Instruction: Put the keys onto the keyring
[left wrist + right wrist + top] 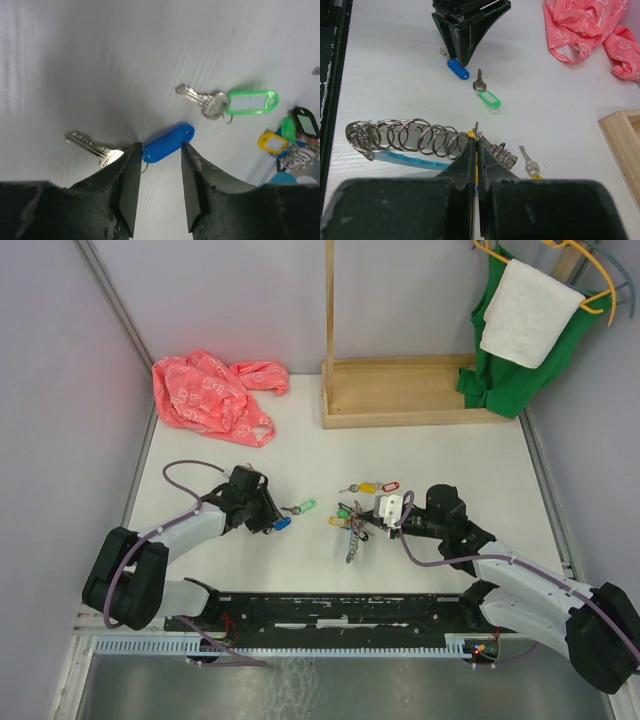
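A key with a blue tag (167, 144) lies flat on the white table, its silver blade (92, 146) pointing left. My left gripper (160, 150) is open and low over it, with the tag's near end and small ring between the fingertips (131, 155). A green-tagged key (250, 101) lies just beyond. My right gripper (477, 142) is shut on a thin wire loop of the keyring (400, 137), a coil of silver rings with a light-blue sleeve. Yellow- and red-tagged keys (372, 486) lie by the keyring (355, 528) in the top view.
A pink cloth is crumpled at the back left. A wooden stand (400, 390) sits at the back centre, with green cloth and a white towel (525, 315) on hangers to its right. A black rail (330, 610) runs along the near edge.
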